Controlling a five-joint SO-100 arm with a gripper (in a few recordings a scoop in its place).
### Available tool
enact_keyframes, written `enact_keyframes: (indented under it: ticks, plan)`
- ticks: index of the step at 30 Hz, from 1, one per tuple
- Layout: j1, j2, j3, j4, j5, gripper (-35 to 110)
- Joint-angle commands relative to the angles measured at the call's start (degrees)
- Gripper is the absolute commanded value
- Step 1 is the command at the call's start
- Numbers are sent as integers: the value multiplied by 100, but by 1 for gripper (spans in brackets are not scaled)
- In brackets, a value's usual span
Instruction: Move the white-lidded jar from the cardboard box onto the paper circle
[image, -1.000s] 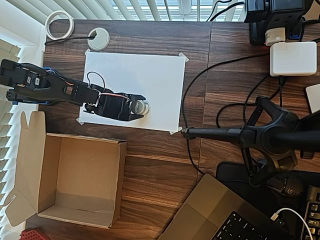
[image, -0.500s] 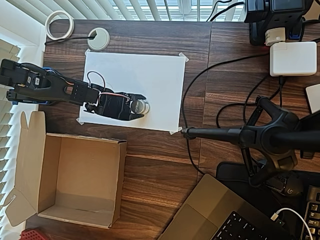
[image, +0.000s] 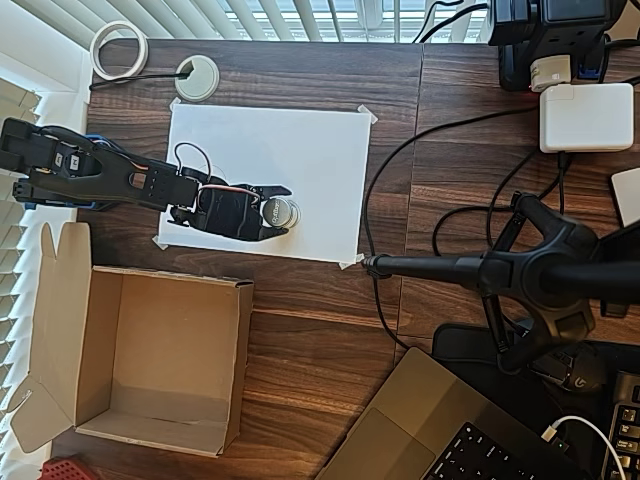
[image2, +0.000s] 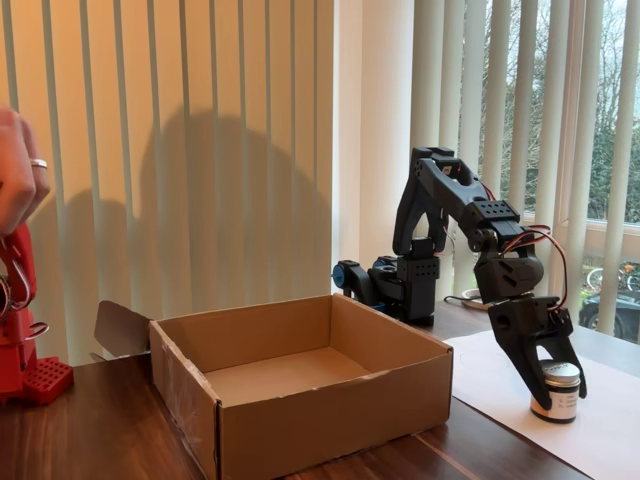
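The white-lidded jar (image: 278, 211) stands upright on the taped white sheet (image: 300, 150), near its lower edge in the overhead view. My black gripper (image: 283, 211) reaches in from the left and straddles the jar, its fingers spread a little wider than the jar. In the fixed view the jar (image2: 557, 386) rests on the sheet with one finger on each side, and my gripper (image2: 558, 398) is open. The paper circle is hidden: no drawn outline shows around the jar. The cardboard box (image: 240, 360) lies empty below the sheet, flaps open to the left, and its front wall (image2: 330, 420) shows in the fixed view.
A white grommet with a cable (image: 197, 77) and a tape roll (image: 119, 50) lie above the sheet. A black stand (image: 530, 270) with cables, a white charger (image: 585, 117) and a laptop (image: 430, 430) fill the right side. A person's hand (image2: 15, 185) shows at the left edge.
The gripper's fingers have spread apart off the jar and the gripper has stayed in place. The jar stays on the sheet.
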Motion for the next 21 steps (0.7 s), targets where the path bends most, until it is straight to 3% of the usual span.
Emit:
enact_keyframes:
  ticks: [1,11,17,21]
  plan:
    - [62,404,-589,53,-62,37]
    - [35,1099,-1354,44,510,37]
    - [-123,2021,-1547,-791,2681,36]
    - [-97,2698,-1371,-773,3771,33]
